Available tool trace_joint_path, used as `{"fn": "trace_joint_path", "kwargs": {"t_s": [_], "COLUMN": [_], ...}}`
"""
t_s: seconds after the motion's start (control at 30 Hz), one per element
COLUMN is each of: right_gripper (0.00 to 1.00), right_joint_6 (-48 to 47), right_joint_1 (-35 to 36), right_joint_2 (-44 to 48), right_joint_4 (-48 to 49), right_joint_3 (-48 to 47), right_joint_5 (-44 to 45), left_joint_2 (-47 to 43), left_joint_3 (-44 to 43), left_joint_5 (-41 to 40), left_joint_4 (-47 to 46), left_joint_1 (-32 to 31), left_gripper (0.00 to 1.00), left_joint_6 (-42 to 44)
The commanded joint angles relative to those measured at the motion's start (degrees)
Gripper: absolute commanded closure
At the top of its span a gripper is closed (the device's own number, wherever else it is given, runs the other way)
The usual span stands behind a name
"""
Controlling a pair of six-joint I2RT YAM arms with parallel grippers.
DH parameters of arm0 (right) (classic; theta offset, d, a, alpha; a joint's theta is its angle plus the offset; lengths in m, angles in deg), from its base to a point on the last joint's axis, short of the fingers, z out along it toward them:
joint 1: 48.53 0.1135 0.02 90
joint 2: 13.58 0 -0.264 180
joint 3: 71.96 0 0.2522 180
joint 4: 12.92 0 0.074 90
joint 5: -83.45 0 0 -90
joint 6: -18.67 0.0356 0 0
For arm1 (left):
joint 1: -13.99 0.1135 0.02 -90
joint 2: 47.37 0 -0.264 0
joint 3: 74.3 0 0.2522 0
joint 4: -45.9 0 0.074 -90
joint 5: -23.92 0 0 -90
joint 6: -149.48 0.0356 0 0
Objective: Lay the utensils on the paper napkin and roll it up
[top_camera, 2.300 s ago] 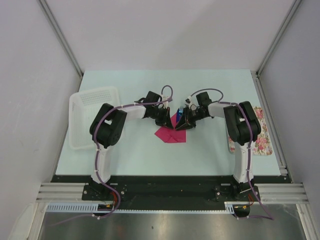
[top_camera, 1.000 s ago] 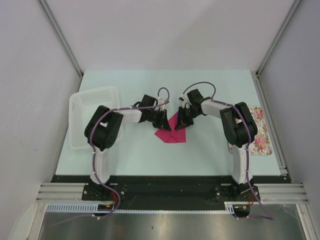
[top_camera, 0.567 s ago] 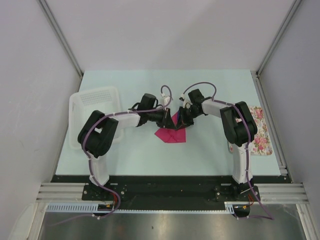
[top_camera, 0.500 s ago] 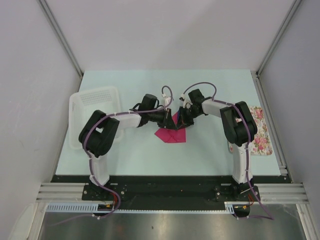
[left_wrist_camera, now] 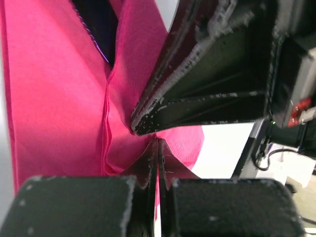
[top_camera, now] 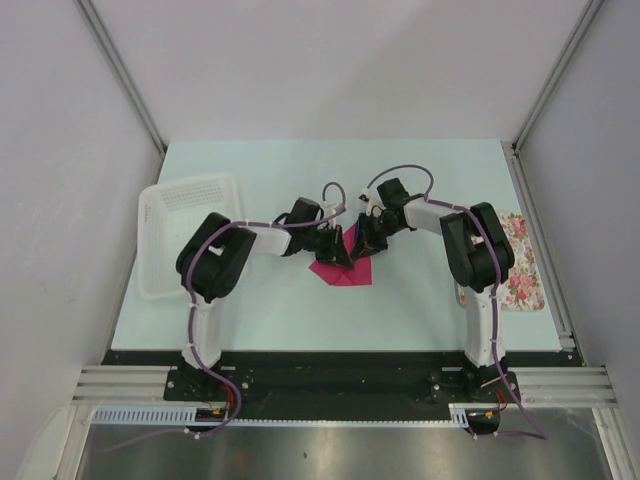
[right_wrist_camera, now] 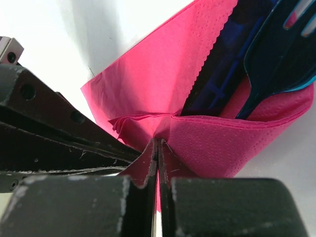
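Right wrist: pink napkin [right_wrist_camera: 148, 84] folded around blue utensils [right_wrist_camera: 276, 54].

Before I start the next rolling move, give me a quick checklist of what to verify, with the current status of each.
1. Grip of the left gripper on the paper napkin: ok, shut on a fold.
2. Grip of the right gripper on the paper napkin: ok, shut on a fold.
3. Position of the utensils: ok, the dark blue pieces lie inside the folded pocket.
4. Gap between the two grippers: cannot tell; they pinch almost the same spot.
5. Roll finished: not ok, the paper napkin is only folded over and open at one end.
6. Clearance from the white basket and floral tray: ok, both lie apart.
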Motion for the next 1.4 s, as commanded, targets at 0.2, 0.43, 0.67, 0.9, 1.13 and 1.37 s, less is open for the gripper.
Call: {"fn": "trace_joint_path", "kwargs": {"t_s": [0.2, 0.43, 0.67, 0.9, 1.13, 1.37], "right_gripper": [0.86, 0.80, 0.87, 0.98, 0.99, 0.97], "right_joint_6": [0.95, 2.62, 3.24, -0.44, -3.17, -4.84], "right_joint_1": [-0.35, -0.36, 0.79, 1.05, 0.70, 0.96], "right_joint_2": [0.94, 7.89, 4.12, -0.81, -1.60, -0.20], "right_joint_4": [0.69, -0.89, 1.39, -0.01, -0.45, -0.89], "right_joint_3": [-1.97, -0.22, 1.90, 2.77, 3.22, 1.72], "right_joint_5": [1.86, 2.55, 5.28, 9.05, 9.59, 7.92], "left_joint_2": [3.41, 2.79, 1.74, -3.61, -8.73, -2.84], "left_joint_3": [-4.53, -4.18, -3.30, 0.21, 1.98, -1.01], "left_joint_5": [-14.54, -15.87, -14.03, -10.69, -9.81, -11.21], "left_joint_4": [11.75, 12.19, 10.17, 4.48, 2.70, 6.64], "left_joint_1": [-0.48, -0.66, -0.57, -0.40, -0.05, 0.30], "left_gripper": [1.00, 1.00, 1.00, 0.97, 0.95, 1.00], "left_joint_6": [-1.01, -1.72, -1.45, -1.89, -1.72, -2.68]}}
